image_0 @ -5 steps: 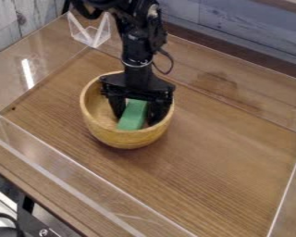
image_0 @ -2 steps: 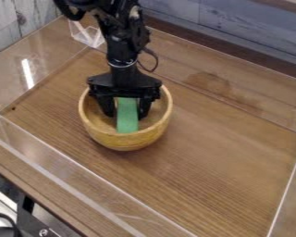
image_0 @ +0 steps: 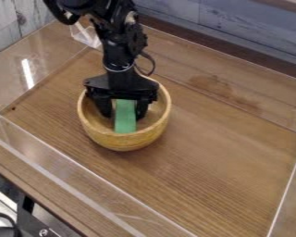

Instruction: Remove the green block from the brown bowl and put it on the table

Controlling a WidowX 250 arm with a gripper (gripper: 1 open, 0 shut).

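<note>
Green block (image_0: 123,118) lies in the wooden bowl (image_0: 154,128), held between the jaws of my gripper (image_0: 119,105); I judge that lifting off-centre could twist it loose or drag the bowl across the table (image_0: 218,167).

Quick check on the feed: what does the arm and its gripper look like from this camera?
The arm is all black, built of chunky jointed segments, with a thin dark cable looping beside the wrist. It ends in a black gripper: a wide crossbar carrying two flat, straight fingers. No markings or labels are readable at this resolution.
</note>
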